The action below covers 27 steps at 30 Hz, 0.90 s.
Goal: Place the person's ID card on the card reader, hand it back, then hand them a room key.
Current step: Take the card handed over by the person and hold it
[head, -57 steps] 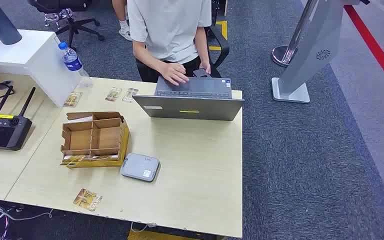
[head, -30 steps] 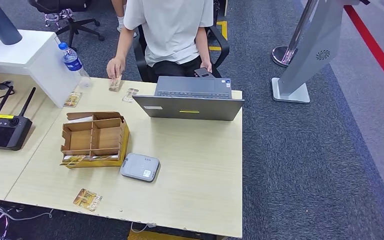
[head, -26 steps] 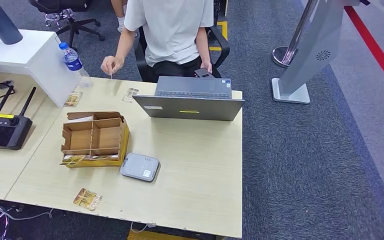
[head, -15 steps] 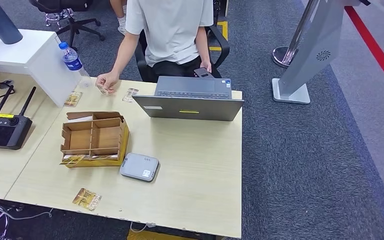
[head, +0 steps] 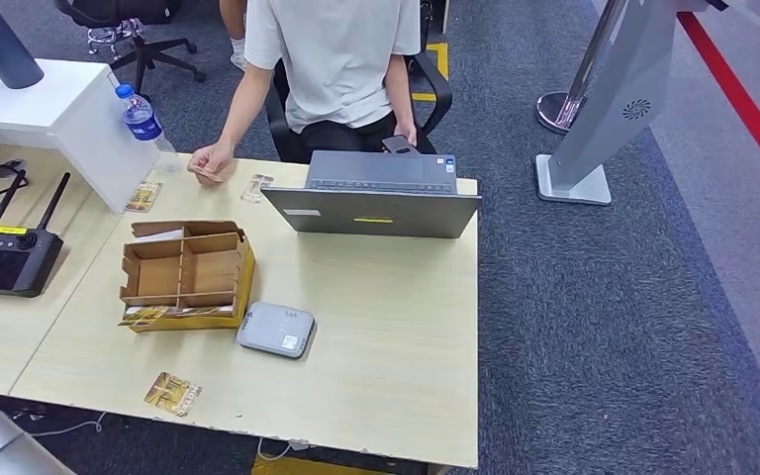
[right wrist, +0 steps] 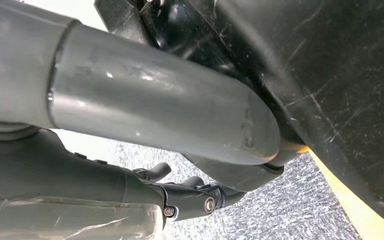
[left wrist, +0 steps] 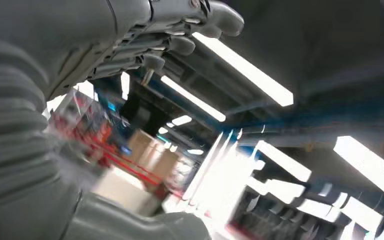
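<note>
— What has been moved since the earlier frames?

— Since 1.9 s ago the person's hand (head: 212, 161) has been taken off the laptop (head: 376, 196) and carried to the far left corner of the bench (head: 396, 336), where a card (head: 204, 174) is now pinched in it. A silver arm has also been brought into the lower left corner of the head view.

— How is the left hand (left wrist: 180, 35) held?

— It is seen in the left wrist view against ceiling lights, fingers loosely bent and apart, with nothing in them. That picture is blurred, so little else can be made out.

— And the right hand (right wrist: 190, 192)?

— Only dark fingers are glimpsed behind a grey tube in the right wrist view; whether it is open or closed cannot be told.

— Where is the card reader (head: 276, 330)?

— It lies flat on the bench just beside the cardboard organiser (head: 186, 275). How far it lies from either hand cannot be judged. The person's card is partly hidden by the fingers holding it.
</note>
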Each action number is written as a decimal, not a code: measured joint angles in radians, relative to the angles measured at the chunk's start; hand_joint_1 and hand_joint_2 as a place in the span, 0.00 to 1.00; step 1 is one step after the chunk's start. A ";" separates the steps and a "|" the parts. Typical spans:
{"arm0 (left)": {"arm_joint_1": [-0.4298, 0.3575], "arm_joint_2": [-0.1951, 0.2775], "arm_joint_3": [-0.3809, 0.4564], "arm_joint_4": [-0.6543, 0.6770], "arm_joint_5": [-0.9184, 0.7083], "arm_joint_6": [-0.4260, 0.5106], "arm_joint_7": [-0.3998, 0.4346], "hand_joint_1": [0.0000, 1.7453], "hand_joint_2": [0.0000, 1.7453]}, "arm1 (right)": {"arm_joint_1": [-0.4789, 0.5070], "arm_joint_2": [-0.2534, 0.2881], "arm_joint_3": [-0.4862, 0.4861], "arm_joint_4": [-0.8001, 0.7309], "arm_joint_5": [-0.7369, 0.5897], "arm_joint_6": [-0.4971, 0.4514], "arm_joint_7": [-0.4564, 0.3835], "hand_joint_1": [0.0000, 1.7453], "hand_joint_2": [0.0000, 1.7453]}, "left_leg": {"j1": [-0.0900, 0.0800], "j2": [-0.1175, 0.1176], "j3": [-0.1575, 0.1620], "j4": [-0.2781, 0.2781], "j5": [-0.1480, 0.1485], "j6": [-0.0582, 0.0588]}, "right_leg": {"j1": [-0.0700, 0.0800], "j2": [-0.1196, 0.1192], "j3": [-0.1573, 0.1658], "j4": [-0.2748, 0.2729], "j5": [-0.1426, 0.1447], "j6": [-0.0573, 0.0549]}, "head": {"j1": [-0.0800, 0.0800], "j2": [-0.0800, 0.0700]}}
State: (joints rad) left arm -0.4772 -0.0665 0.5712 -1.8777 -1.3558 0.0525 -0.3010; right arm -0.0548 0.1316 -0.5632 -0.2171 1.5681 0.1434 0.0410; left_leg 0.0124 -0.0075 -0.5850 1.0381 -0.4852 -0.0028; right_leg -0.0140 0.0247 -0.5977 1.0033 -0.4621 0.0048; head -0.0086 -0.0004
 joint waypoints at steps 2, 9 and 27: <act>-0.071 0.063 -0.172 0.126 -0.160 -0.079 0.159 0.00 1.00 | -0.002 -0.003 0.011 0.000 0.000 0.001 0.001 0.00 0.00 | 0.000 -0.001 -0.001 0.000 0.002 0.000 | 0.000 -0.001 0.000 0.000 0.001 0.000 | 0.000 0.000; -0.225 0.184 -0.544 0.504 -0.158 -0.178 0.303 0.00 1.00 | -0.006 -0.014 0.033 0.004 0.000 0.006 0.001 0.00 0.00 | 0.000 0.009 -0.003 -0.001 0.003 -0.002 | 0.000 0.008 0.000 0.002 0.004 -0.001 | -0.001 0.000; -0.253 0.204 -0.689 0.602 -0.088 -0.195 0.319 1.00 1.00 | -0.008 -0.017 0.048 0.007 0.000 0.001 0.012 0.00 0.00 | 0.000 0.008 -0.004 -0.001 0.002 0.000 | -0.001 0.008 -0.001 0.001 0.003 0.000 | -0.001 0.000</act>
State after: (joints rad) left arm -0.7304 0.1375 -0.1175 -1.2757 -1.4442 -0.1423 0.0177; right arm -0.0632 0.1148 -0.5150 -0.2102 1.5679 0.1447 0.0531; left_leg 0.0120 0.0005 -0.5889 1.0371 -0.4830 -0.0031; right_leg -0.0146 0.0326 -0.5983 1.0045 -0.4589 0.0048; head -0.0097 -0.0004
